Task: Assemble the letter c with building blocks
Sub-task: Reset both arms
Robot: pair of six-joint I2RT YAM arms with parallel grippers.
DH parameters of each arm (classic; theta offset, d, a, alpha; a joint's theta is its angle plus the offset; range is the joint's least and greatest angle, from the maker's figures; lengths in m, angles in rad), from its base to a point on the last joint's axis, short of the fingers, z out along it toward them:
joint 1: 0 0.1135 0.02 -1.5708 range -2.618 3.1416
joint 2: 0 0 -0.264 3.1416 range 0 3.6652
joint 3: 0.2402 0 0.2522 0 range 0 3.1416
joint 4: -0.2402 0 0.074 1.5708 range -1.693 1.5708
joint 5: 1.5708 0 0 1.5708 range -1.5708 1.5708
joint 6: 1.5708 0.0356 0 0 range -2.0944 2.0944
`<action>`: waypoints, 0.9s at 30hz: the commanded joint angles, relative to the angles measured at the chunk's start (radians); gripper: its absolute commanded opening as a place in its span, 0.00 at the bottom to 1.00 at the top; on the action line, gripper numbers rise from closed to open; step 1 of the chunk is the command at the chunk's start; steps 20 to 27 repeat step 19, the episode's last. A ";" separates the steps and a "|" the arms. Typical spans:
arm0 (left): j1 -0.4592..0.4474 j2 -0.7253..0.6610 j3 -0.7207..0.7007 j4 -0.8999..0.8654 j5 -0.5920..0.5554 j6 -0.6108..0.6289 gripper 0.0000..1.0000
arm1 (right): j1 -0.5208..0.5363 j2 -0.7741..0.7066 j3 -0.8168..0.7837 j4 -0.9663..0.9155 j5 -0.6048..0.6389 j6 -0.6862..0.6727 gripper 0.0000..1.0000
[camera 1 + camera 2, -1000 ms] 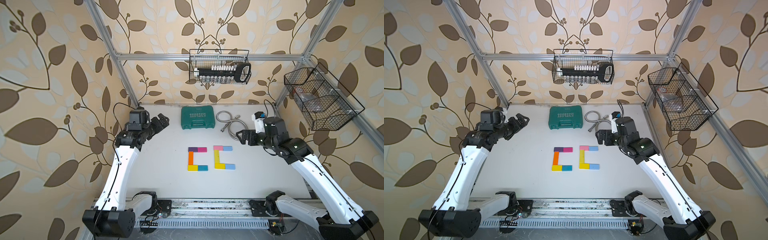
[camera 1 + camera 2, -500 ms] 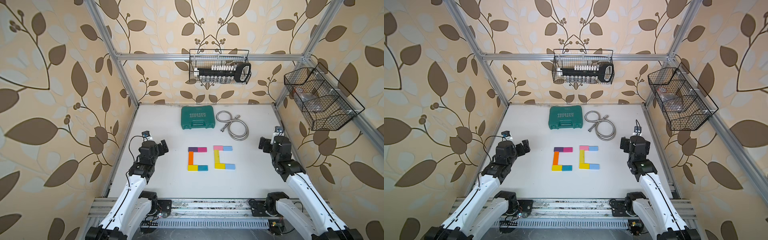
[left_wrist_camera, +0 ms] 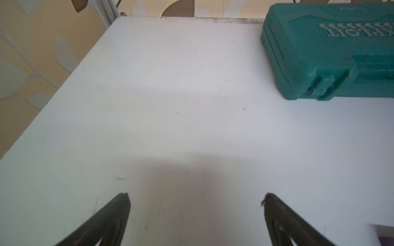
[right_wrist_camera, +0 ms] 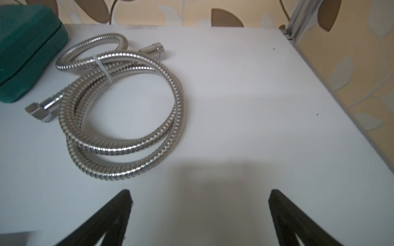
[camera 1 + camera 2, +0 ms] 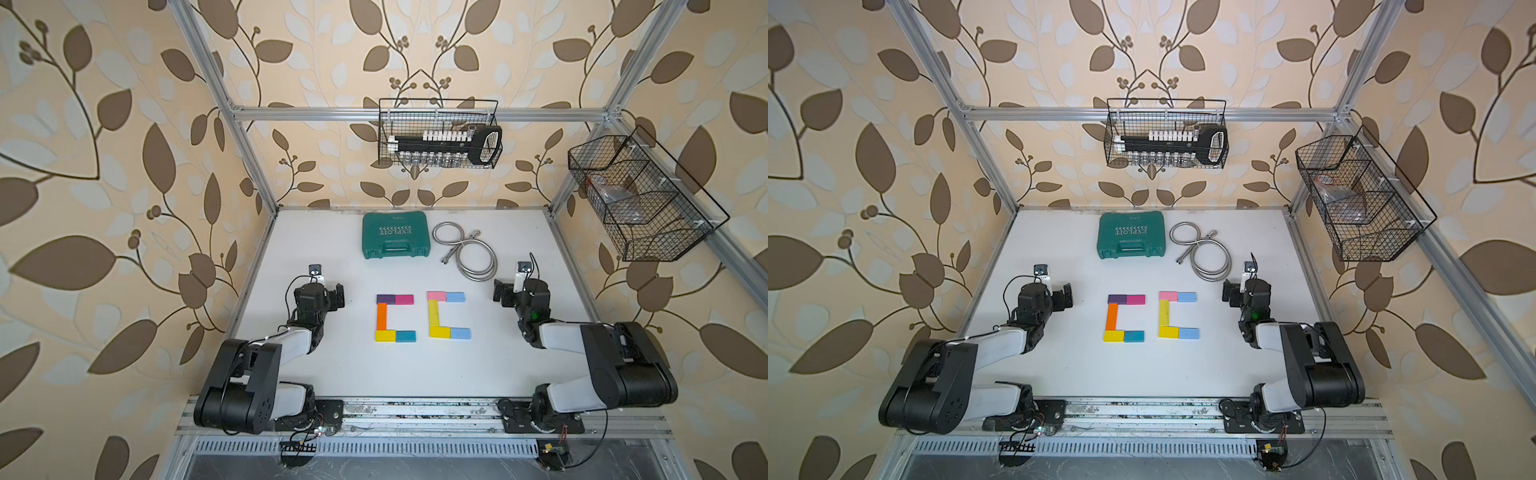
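Left wrist view: case (image 3: 332,53) ahead of left gripper (image 3: 195,198), cut off by frame. Fingers (image 3: 110,219): bases out of frame. Purple block (image 3: 387,241) beside gripper: only sliver shows. Right wrist view: case blurred, cropped, ahead of right gripper (image 4: 199,194). Side basket (image 5: 665,237) contents indistinct in both top views.

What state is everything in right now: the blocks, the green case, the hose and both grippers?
orange-spined block C: five blocks flat on the table, touching, letter complete.
yellow-spined block C: five blocks flat, touching, letter complete, apart from its neighbour.
green case: shut, lying flat.
metal hose: coiled, bound with a white tie.
left gripper: open, empty.
right gripper: open, empty.
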 commanded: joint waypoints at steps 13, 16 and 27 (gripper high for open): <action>0.068 0.136 0.096 0.083 0.131 0.000 0.99 | -0.030 0.020 0.072 0.052 -0.151 -0.029 0.99; 0.069 0.139 0.096 0.082 0.132 0.000 0.99 | -0.048 0.030 0.085 0.032 -0.183 -0.020 0.99; 0.069 0.136 0.096 0.084 0.133 0.001 0.99 | -0.048 0.025 0.080 0.036 -0.183 -0.021 0.99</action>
